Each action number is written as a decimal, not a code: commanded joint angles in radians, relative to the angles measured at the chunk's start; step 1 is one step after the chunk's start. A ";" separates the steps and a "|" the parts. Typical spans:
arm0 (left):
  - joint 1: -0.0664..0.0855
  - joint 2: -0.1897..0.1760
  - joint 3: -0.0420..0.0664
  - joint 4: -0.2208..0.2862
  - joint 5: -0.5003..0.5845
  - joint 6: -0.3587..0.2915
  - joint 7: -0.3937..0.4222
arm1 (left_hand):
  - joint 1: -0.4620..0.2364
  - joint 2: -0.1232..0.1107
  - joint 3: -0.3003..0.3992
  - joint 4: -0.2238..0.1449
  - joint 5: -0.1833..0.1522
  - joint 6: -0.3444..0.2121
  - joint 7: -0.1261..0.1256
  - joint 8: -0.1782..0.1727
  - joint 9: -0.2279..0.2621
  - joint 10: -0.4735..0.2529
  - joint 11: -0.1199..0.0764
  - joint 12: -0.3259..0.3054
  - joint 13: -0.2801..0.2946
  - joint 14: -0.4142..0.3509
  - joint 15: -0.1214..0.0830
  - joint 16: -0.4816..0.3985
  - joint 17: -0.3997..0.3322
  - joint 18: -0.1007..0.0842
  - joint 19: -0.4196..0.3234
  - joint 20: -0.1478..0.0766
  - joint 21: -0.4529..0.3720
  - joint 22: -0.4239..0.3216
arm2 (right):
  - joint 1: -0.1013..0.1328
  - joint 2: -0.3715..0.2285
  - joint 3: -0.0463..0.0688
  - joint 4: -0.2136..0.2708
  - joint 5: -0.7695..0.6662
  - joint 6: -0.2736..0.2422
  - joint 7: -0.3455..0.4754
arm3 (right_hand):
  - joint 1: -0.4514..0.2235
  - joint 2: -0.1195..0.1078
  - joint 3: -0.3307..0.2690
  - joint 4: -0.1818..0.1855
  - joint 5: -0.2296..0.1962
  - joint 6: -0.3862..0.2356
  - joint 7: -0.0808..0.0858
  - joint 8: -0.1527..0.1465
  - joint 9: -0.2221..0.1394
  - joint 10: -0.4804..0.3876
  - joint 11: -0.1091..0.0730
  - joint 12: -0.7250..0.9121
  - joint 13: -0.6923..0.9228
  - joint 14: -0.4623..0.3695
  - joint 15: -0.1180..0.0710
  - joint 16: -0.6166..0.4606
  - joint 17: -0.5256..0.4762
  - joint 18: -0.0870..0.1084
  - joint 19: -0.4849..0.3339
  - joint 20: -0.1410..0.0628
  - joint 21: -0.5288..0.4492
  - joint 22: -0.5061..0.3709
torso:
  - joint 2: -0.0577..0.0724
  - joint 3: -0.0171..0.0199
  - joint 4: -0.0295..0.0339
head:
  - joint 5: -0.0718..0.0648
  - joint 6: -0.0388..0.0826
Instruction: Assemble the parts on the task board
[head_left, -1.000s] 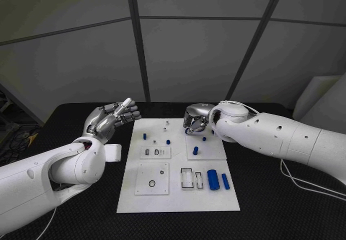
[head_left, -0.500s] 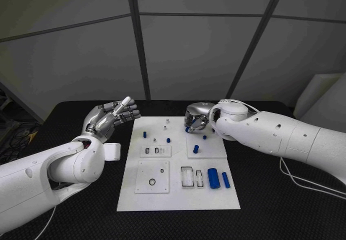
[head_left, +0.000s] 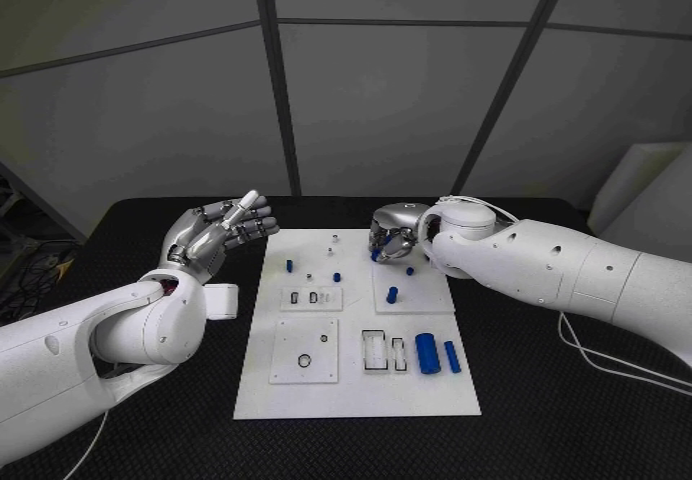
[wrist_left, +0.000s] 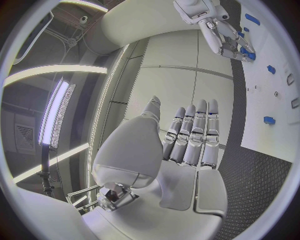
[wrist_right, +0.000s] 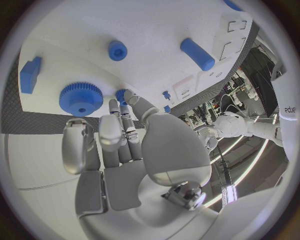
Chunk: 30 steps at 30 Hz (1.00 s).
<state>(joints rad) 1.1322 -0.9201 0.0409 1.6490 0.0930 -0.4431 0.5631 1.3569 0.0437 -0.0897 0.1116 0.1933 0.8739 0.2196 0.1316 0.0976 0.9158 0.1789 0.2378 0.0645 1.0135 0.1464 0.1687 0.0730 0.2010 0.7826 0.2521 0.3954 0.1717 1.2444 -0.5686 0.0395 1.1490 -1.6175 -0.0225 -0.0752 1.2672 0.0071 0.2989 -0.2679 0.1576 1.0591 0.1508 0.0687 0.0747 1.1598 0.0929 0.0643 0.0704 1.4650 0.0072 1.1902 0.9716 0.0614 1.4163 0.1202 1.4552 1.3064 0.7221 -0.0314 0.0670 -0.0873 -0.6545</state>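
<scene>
Black table (head_left: 173, 420), white task board (head_left: 361, 395): right hand (head_left: 389, 238) curls over a blue gear (wrist_right: 81, 98) — whether grasping, I cannot tell; light, rigid, pinch its toothed rim. Left hand (head_left: 216, 232) open, holding nothing.

Matt white task board (head_left: 361, 390), glossy blue plastic parts (head_left: 427, 354), rough black table (head_left: 577, 420).

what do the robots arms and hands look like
Both arms are bulky, smooth white shells with rounded joints and small dark screw holes. The left hand and right hand are silver metal with jointed fingers and pale tips. A thin white cable loops over the right wrist.
</scene>
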 joint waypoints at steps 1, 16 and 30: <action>0.002 -0.001 0.002 0.003 -0.009 0.014 0.007 | 0.004 0.006 0.001 -0.007 0.004 0.006 0.002 -0.006 -0.001 0.007 0.000 -0.005 -0.002 0.006 -0.003 -0.005 -0.001 -0.019 0.010 0.000 0.005 -0.001 | 0.003 0.007 0.001 -0.004 -0.008 0.005 0.011 | -0.002 0.013 0.008 0.003 0.005 0.009 -0.001 -0.001 0.002 0.012 -0.003 0.000 0.001 0.021 0.002 0.011 0.007 -0.012 0.014 -0.001 0.009 0.016 | 0.001 -0.0008 0.0009 | 0.001 -0.003; 0.003 -0.003 0.002 0.001 -0.009 0.015 0.005 | 0.006 0.006 0.001 -0.010 0.004 0.007 0.002 -0.007 -0.001 0.007 0.000 -0.007 -0.002 0.007 -0.002 -0.006 -0.001 -0.019 0.011 0.000 0.005 -0.001 | 0.002 0.011 0.001 -0.010 -0.001 -0.074 0.019 | 0.003 0.039 0.034 0.018 0.009 0.054 -0.022 0.008 0.012 0.097 -0.029 0.003 0.013 0.019 -0.020 0.039 0.025 -0.030 0.065 -0.020 0.052 0.110 | 0.003 -0.0027 0.0000 | 0.003 -0.004; 0.004 -0.006 0.002 -0.002 -0.009 0.016 0.005 | 0.007 0.006 0.000 -0.012 0.004 0.007 0.002 -0.008 -0.002 0.007 0.000 -0.008 -0.002 0.007 -0.002 -0.007 -0.002 -0.019 0.012 0.000 0.005 -0.002 | 0.003 0.038 0.001 -0.022 0.026 -0.268 0.043 | 0.009 0.035 0.038 0.013 0.015 0.061 -0.023 0.007 0.014 0.103 -0.031 -0.001 0.014 0.018 -0.022 0.044 0.028 -0.032 0.071 -0.023 0.057 0.122 | 0.005 -0.0041 0.0027 | 0.008 0.019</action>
<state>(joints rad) 1.1345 -0.9261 0.0421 1.6465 0.0923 -0.4406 0.5612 1.3569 0.0436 -0.0897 0.1060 0.1932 0.8738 0.2197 0.1283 0.0968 0.9158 0.1789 0.2338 0.0645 1.0135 0.1464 0.1648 0.0722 0.2086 0.7898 0.2521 0.3953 0.1710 1.2443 -0.5348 0.0401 1.1332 -1.6031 -0.2064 -0.0502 1.2712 0.0425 0.3321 -0.2522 0.1689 1.1138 0.1281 0.0723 0.0881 1.2599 0.0605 0.0604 0.0830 1.4667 -0.0092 1.2284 0.9990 0.0458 1.4655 0.1051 1.5096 1.3077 0.7261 -0.0351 0.0679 -0.0802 -0.6380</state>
